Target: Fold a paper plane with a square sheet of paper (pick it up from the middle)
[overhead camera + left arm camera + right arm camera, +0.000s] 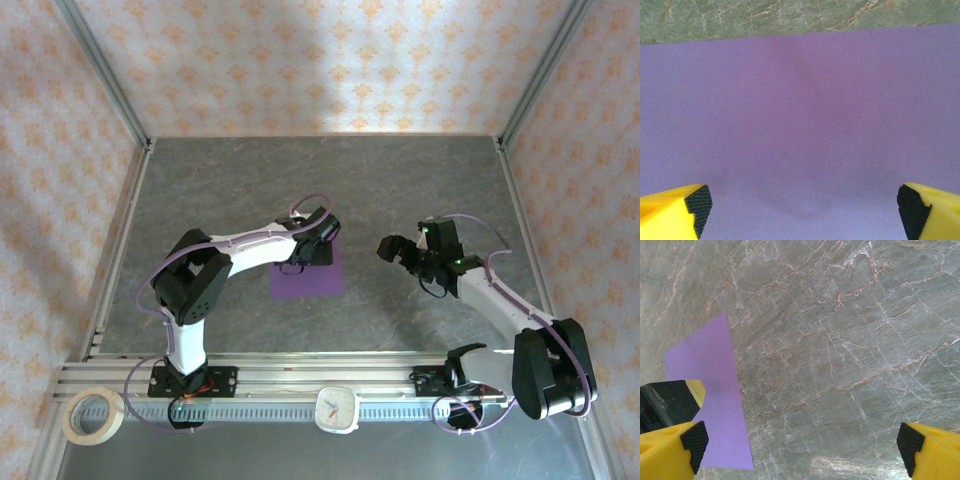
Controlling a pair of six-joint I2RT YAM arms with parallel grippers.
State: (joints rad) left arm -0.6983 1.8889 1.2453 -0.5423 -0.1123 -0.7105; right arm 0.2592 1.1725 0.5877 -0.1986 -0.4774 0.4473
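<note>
The square sheet of paper lies flat on the marble table, purple and unfolded, near the middle. My left gripper hovers over the sheet's far part. In the left wrist view the sheet spreads under the open left gripper, and its yellow fingertips stand wide apart with nothing between them. My right gripper sits to the right of the sheet, apart from it. In the right wrist view the right gripper is open above bare marble, and the sheet lies at the left.
A roll of tape and a small white clock rest by the metal rail at the near edge. Patterned walls with metal frame posts close in the grey marble table.
</note>
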